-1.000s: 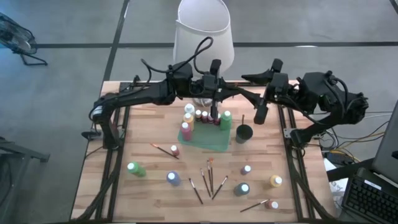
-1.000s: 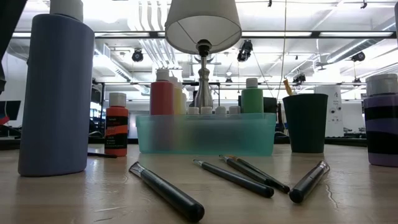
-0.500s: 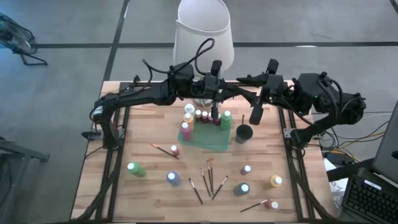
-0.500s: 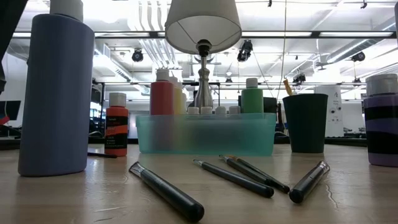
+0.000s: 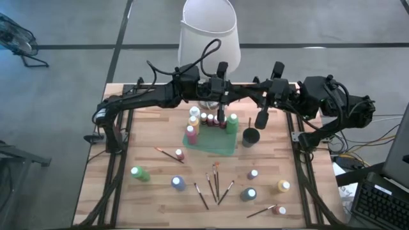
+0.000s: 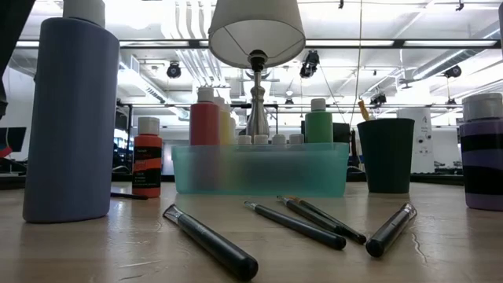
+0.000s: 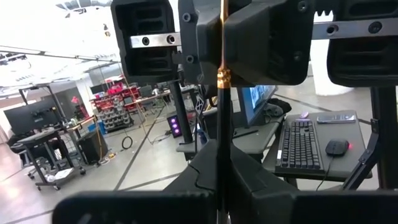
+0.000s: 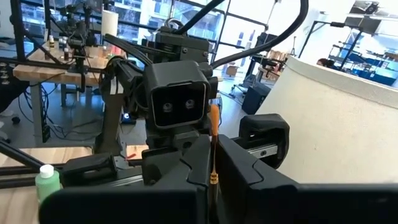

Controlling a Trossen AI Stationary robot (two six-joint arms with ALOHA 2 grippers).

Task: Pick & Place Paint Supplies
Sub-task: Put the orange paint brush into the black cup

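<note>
High over the table's far middle, my left gripper (image 5: 240, 96) and my right gripper (image 5: 252, 96) meet tip to tip, both pointing level and both shut on one thin paintbrush (image 7: 222, 106) that stands upright between them. The brush has an orange upper part (image 8: 213, 127), a gold band (image 7: 222, 78) and a dark lower part. Below them a teal tray (image 5: 217, 145) holds several white-capped bottles. Beside it a dark cup (image 5: 250, 137) holds another brush. Loose bottles and brushes lie on the near half of the table. My left gripper pinches the brush's dark lower part (image 7: 221, 163) between its two fingers, level from the table's left and across the brush. The brush stands upright, clear of the table. My right gripper pinches the brush at the orange part just above the gold band (image 7: 222, 62), level from the table's right and across the brush. The orange end (image 8: 213, 115) sticks up above its fingers.
A white-shaded lamp (image 5: 208, 32) stands at the far edge behind the grippers. On the near half are green (image 5: 139, 173), blue (image 5: 178, 183), purple (image 5: 253, 174) and yellow (image 5: 283, 186) bottles. Several brushes (image 5: 215, 182) lie at the near middle.
My right gripper has edged toward the table's left, up to my left gripper, and its fingers have shut on the upright brush. My left gripper has kept still with the brush in its hold.
</note>
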